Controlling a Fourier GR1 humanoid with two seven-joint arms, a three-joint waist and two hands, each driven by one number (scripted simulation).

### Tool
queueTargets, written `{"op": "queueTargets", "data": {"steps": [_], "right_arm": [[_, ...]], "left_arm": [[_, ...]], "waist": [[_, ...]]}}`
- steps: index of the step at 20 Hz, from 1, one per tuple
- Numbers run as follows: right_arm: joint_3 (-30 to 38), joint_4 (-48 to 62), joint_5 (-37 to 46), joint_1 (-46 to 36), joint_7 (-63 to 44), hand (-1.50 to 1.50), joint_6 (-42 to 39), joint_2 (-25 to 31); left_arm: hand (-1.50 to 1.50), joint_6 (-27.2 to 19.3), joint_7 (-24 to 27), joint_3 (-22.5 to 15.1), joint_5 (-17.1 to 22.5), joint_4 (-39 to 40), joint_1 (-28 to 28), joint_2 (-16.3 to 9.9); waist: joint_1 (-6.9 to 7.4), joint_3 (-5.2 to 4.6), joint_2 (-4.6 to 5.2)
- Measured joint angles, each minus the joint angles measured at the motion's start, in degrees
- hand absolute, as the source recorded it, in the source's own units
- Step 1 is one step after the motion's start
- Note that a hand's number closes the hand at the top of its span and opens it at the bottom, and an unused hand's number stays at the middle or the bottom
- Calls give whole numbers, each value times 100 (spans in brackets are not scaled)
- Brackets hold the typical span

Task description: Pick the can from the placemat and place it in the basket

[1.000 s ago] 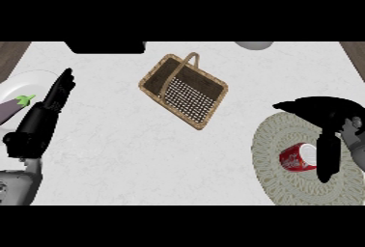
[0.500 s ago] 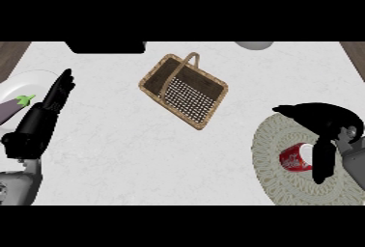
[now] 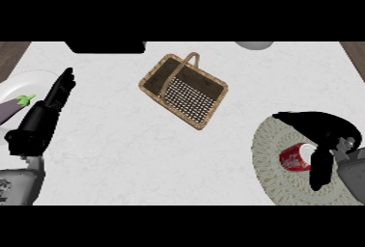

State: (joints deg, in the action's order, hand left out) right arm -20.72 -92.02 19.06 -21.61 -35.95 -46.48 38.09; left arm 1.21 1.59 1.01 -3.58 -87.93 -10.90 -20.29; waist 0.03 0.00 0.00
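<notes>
Closing right hand point(image 3: 324, 144) round red can point(image 3: 294, 158), can lying on round placemat point(image 3: 274, 181), lower right of desk. Tip: get thumb properly under before lifting, then carry up-left to basket point(image 3: 185, 91). Left hand point(image 3: 50, 108) flat, resting.

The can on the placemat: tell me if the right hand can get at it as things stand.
Probably yes. The right hand is right over the red can on the placemat, thumb and fingers on either side, nothing between them. Whether it has closed on it is unclear.
</notes>
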Motion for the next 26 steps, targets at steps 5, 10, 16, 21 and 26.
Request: {"op": "queueTargets", "data": {"steps": [5,10,16,21,26], "right_arm": [[177,65,339,121,72,-150,-147,-250],[314,182,785,323,344,-150,-173,-404],[465,356,1283,481,690,150,-224,-599],[644,429,1556,646,1022,150,-144,-726],[501,602,2070,587,1498,150,85,-796]], "left_arm": [[0,168,1,157,-30,-37,16,21],[0,171,-49,188,-193,-20,-41,163],[0,249,-50,256,-315,-132,29,298],[0,315,-35,327,-371,-130,22,371],[0,419,-150,426,-369,-152,-102,359]], "waist": [[4,0,-1],[-1,0,-1],[6,-1,-1],[1,-20,-16],[9,-45,-32]]}}
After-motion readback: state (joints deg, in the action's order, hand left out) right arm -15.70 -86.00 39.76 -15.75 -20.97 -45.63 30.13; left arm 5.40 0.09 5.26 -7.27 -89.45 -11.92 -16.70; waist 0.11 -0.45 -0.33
